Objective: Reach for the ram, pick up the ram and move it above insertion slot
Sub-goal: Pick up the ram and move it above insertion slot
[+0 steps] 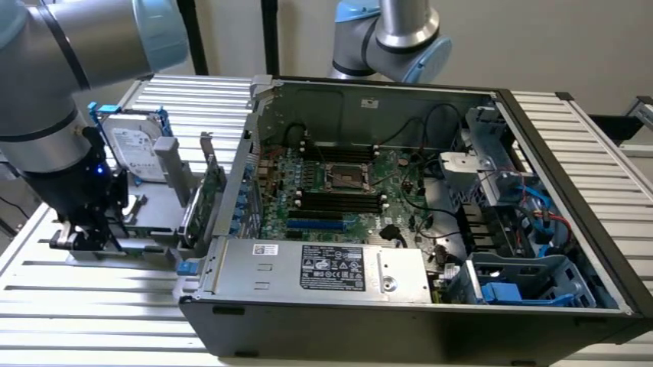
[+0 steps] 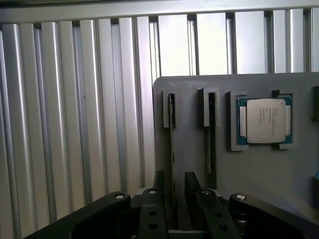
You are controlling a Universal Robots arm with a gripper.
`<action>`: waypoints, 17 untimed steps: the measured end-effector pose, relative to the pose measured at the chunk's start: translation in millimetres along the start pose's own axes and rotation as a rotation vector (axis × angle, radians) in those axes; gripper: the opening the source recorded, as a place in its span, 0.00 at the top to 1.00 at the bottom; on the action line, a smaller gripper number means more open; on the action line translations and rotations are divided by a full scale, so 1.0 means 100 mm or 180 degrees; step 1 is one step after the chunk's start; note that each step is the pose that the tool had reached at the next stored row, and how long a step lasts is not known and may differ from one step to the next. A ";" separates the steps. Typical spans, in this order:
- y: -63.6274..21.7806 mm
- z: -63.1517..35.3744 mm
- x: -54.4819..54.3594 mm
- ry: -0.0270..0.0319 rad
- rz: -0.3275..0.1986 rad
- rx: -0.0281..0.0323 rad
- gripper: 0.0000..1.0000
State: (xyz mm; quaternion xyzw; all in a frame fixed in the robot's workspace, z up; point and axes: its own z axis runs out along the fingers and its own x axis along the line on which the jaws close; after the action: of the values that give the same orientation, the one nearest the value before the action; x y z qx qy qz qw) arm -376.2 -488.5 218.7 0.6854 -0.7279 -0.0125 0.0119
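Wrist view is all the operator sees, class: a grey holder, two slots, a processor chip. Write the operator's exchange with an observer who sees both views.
Operator: Where is the insertion slot from my gripper?
Observer: On the exterior view's right of it: black slots on the motherboard inside the open case.
Operator: What stands between us?
Observer: An upright green card, just outside the case's wall.
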 end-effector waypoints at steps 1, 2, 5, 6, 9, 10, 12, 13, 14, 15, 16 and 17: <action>-0.001 0.018 0.00 0.0000 0.0000 0.0000 0.69; -0.001 0.036 0.00 0.0000 0.0000 0.0000 0.69; -0.004 0.091 0.01 0.0000 0.0000 0.0003 0.69; -0.005 0.110 0.01 0.0000 0.0000 0.0005 0.69; -0.007 0.160 0.01 -0.0001 0.0000 0.0009 0.69; -0.007 0.173 0.01 -0.0001 -0.0001 0.0011 0.69; -0.007 0.188 0.01 -0.0001 -0.0003 0.0012 0.69; -0.007 0.195 0.01 -0.0002 -0.0006 0.0014 0.69; -0.008 0.202 0.01 -0.0003 -0.0010 0.0015 0.69; -0.008 0.208 0.01 -0.0004 -0.0014 0.0016 0.69; -0.008 0.215 0.01 -0.0005 -0.0019 0.0017 0.69; -0.008 0.220 0.01 -0.0006 -0.0024 0.0018 0.69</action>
State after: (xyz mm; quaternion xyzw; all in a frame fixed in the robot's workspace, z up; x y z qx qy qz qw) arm -376.2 -489.1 196.6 0.6882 -0.7254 -0.0112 0.0092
